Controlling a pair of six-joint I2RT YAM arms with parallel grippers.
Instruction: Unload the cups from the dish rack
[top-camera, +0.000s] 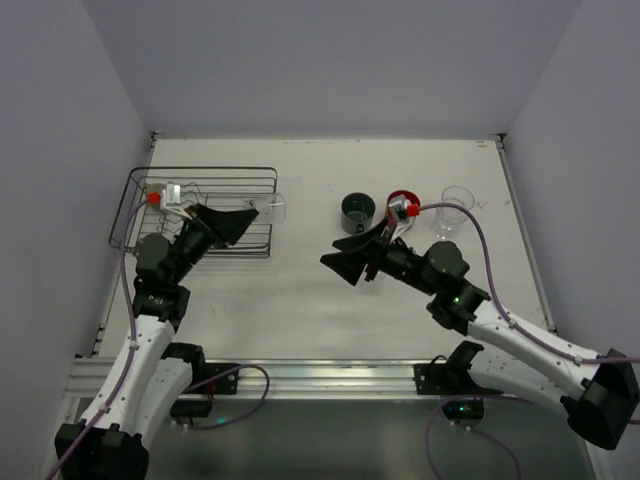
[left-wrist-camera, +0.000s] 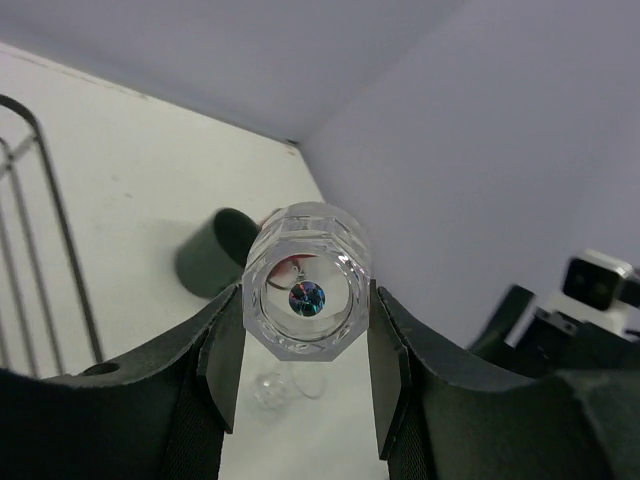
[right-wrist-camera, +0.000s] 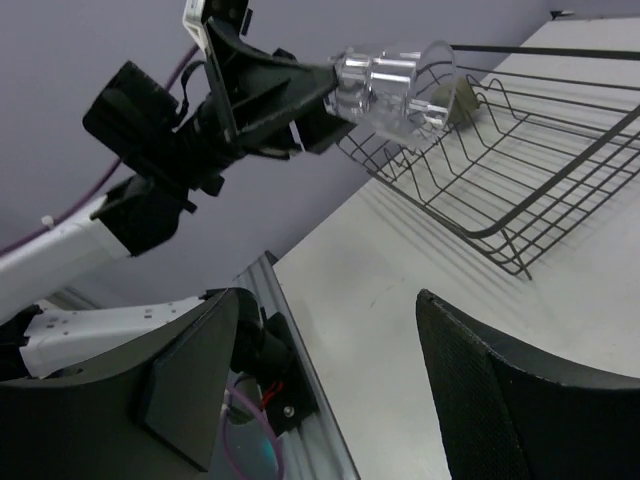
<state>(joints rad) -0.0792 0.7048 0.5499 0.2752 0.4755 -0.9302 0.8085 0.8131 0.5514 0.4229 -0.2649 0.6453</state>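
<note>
My left gripper (top-camera: 260, 211) is shut on a small clear tumbler (top-camera: 275, 208) and holds it on its side over the right rim of the dish rack (top-camera: 200, 172). In the left wrist view the tumbler's faceted base (left-wrist-camera: 306, 295) sits pinched between both pads. The right wrist view shows the tumbler (right-wrist-camera: 390, 80) above the rack (right-wrist-camera: 520, 160), with a small olive-grey cup (right-wrist-camera: 457, 100) behind it in the rack. A dark grey-green mug (top-camera: 357, 208), a red mug (top-camera: 398, 195) and a tall clear glass mug (top-camera: 455, 210) stand on the table to the right. My right gripper (top-camera: 345, 257) hangs open and empty near mid-table.
The right arm's wrist overlaps the red mug in the top view. Grey walls close the table at the back and both sides. An aluminium rail (top-camera: 300, 375) runs along the near edge by the arm bases.
</note>
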